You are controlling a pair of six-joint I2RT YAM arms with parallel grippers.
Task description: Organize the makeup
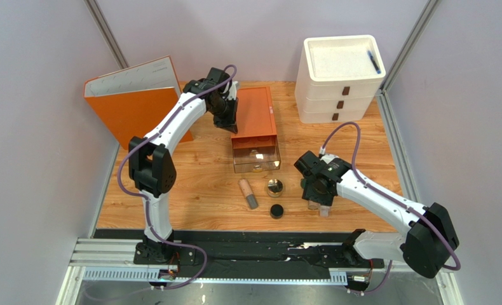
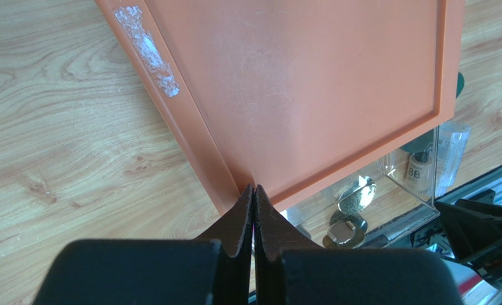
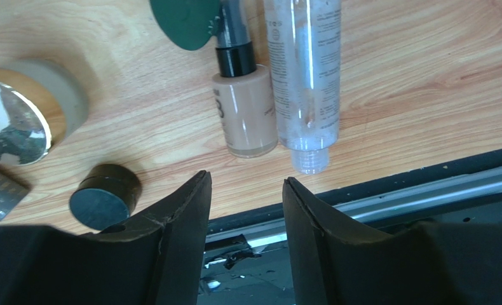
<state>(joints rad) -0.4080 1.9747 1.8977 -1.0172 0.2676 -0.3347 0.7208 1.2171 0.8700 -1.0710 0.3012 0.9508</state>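
My left gripper (image 2: 253, 190) is shut with nothing between the fingers, its tips at the near corner of the orange-topped clear drawer box (image 2: 311, 82); it also shows in the top view (image 1: 225, 119). The pulled-out clear drawer (image 1: 255, 159) is empty. My right gripper (image 3: 247, 184) is open and empty, just above a beige foundation bottle (image 3: 244, 114) and a clear bottle (image 3: 301, 82). A dark green disc (image 3: 183, 19), a round gold jar (image 3: 18, 117) and a small black pot (image 3: 104, 198) lie to their left. A beige tube with grey cap (image 1: 248, 193) lies by the jar (image 1: 274, 187).
A white stack of drawers (image 1: 339, 82) stands at the back right with a black pen (image 1: 374, 61) on top. An orange binder (image 1: 136, 101) stands at the back left. The black rail (image 3: 393, 190) runs along the table's near edge.
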